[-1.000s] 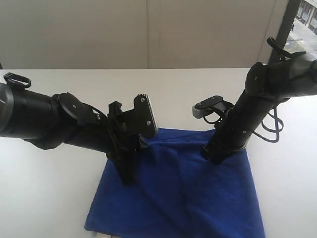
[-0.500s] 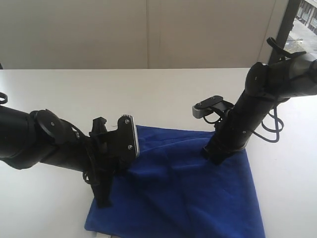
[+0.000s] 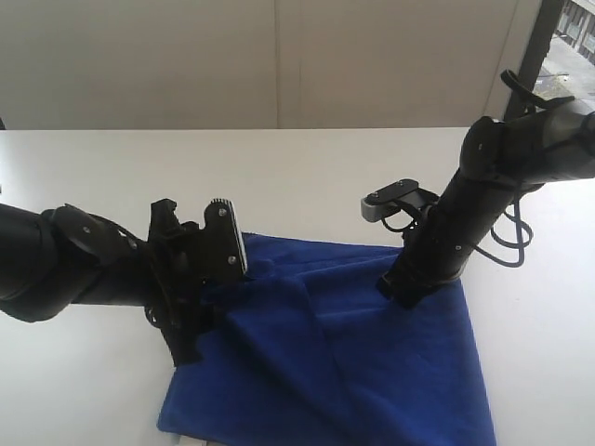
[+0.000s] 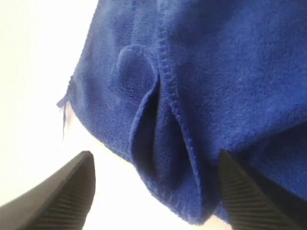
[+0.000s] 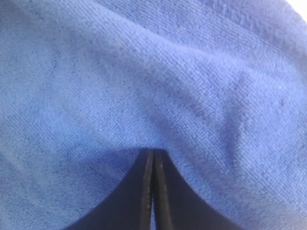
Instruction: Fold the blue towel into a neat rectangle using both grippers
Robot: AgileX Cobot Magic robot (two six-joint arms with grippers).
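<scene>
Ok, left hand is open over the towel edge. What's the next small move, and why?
Probably lift the left hand clear of the blue towel: its jaws stand wide with the puckered edge lying loose between them, while the shut right hand rests on the towel's other side.

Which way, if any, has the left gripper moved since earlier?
Yes. The left gripper moved left, away from the still right arm, to the left edge of the blue towel.

We see the towel [image 3: 353,362] lying on the table [image 3: 279,167], low in the exterior view. The left gripper [image 3: 184,344] stands at the towel's left edge, a fold of that edge between its fingers. The right gripper [image 3: 395,288] rests on the towel near its far right corner.
</scene>
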